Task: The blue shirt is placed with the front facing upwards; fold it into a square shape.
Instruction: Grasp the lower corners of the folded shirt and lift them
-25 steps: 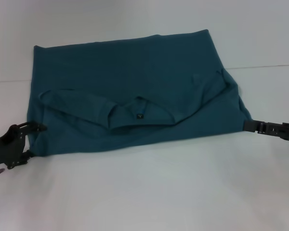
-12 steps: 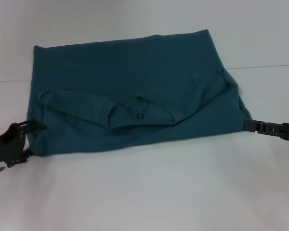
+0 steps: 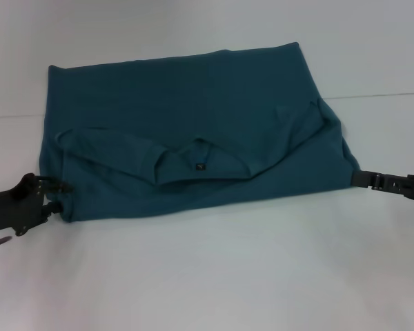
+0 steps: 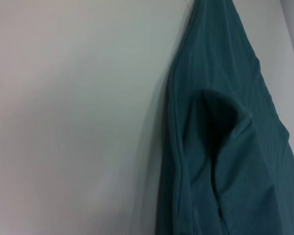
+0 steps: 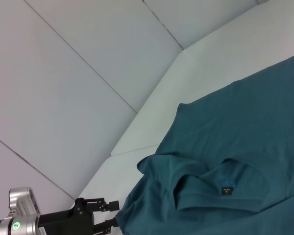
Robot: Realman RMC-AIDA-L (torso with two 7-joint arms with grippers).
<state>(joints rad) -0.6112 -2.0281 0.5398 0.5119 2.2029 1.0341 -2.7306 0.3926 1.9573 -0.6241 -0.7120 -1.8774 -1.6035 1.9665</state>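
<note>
On the white table (image 3: 214,276), one gripper is closing on the folded blue shirt's (image 3: 193,117) near corner: left gripper (image 3: 55,196)

It looked like a bare robot test lab: a plain white surface (image 3: 214,276) ran up to blank, pale panelled walls (image 5: 63,88) with thin seams, without any furniture or household clutter in view.

Chest print of the blue shirt (image 3: 193,124) hides under the fold; neck label (image 3: 200,166) too small to read; left claw tips at the hem.
</note>
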